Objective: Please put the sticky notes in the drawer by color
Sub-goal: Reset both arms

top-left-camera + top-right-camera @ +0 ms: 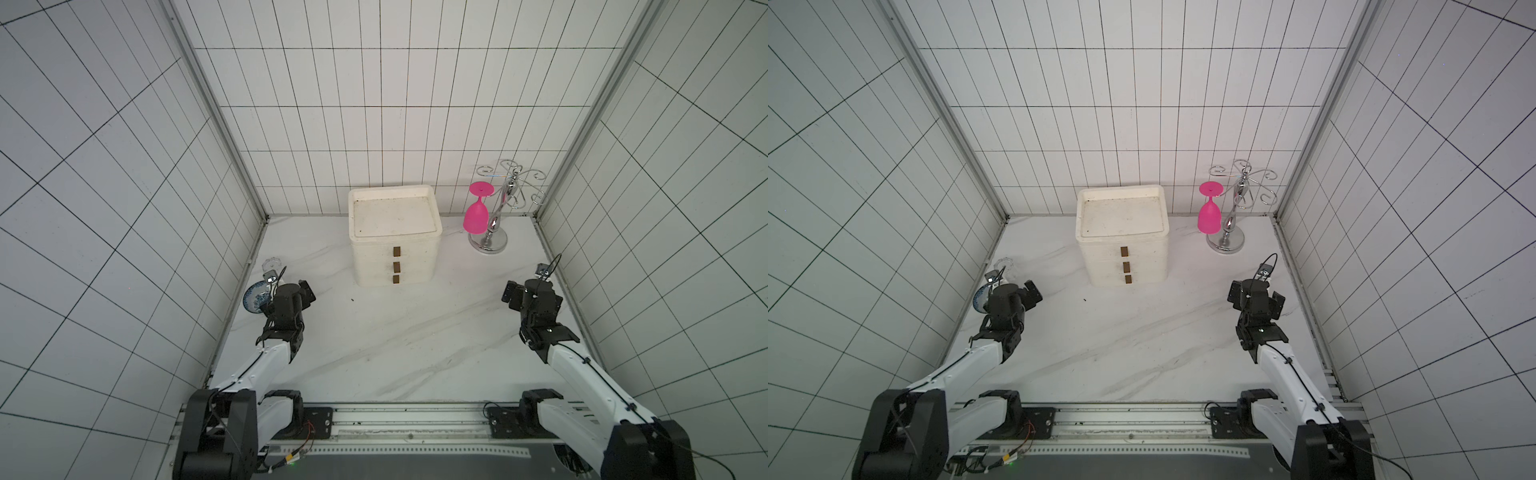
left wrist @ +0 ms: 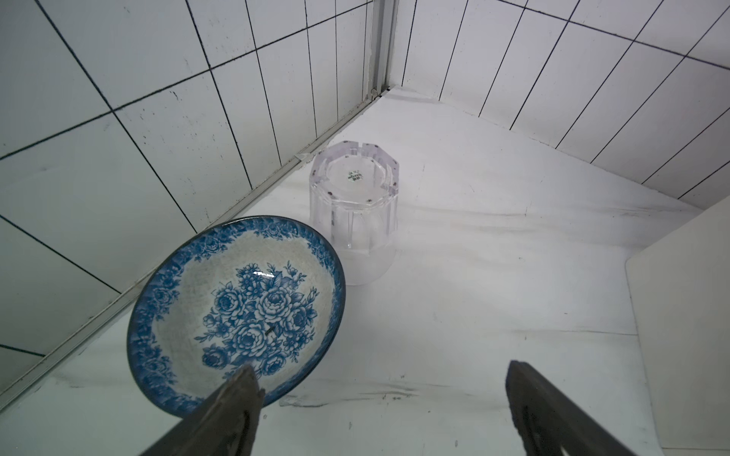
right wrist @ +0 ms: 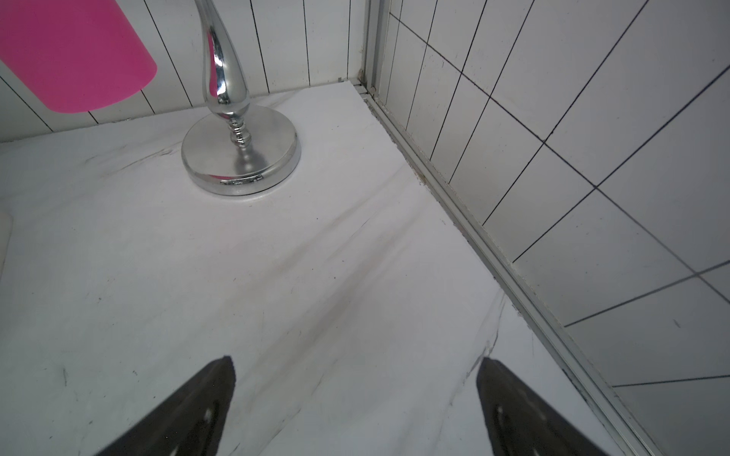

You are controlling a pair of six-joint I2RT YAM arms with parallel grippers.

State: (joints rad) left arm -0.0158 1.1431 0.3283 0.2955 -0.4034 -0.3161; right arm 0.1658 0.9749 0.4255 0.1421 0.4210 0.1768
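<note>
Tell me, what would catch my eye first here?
A hot-pink goblet hangs upside down from a chrome rack in the far right corner. An off-white chest of drawers stands at the back centre, all three drawers shut. By the left wall are a blue-flowered bowl and an upturned clear glass.

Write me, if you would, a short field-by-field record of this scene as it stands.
drawer: at the back of the table, all three fronts look shut
sticky notes: none in view
left tool: open, empty, near the blue floral bowl and upturned clear glass
right tool: open, empty, facing the chrome stand
pink goblet: hangs upside down on the stand
</note>
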